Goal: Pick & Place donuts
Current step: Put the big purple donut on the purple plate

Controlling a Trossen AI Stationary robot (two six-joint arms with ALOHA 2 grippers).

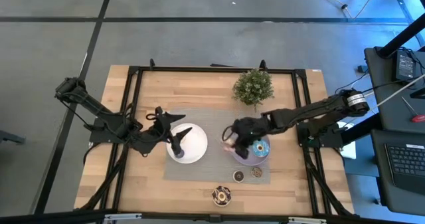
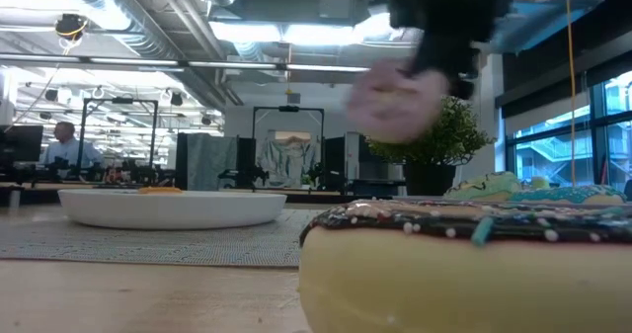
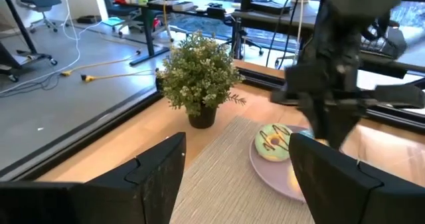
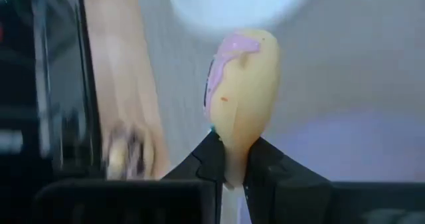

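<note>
1. We have the pink donut (image 4: 240,94) pinched on edge between the closed jaws of the right gripper (image 1: 231,135), lifted clear of the table; in the low view it hangs in the air above the mat (image 2: 148,239).
2. We judge this to be the carry step: the donut sits between the lilac plate (image 1: 247,159) and the white plate (image 1: 192,147), near the lilac one's edge.
3. The blue donut (image 1: 259,148) lies on the lilac plate, and the green-white donut (image 3: 273,143) shows there too in the left wrist view. Two mini donuts (image 1: 238,176) lie on the mat near the front, and the chocolate donut (image 2: 464,264) sits at the table's front edge.
4. The left gripper (image 1: 178,143) waits over the white plate with its jaws apart and holding nothing.
5. Next, we think, the right arm needs to move in over the lilac plate, lower until the donut is just above it, then open. The left gripper hangs over the white plate, so we must watch for a clash.
</note>
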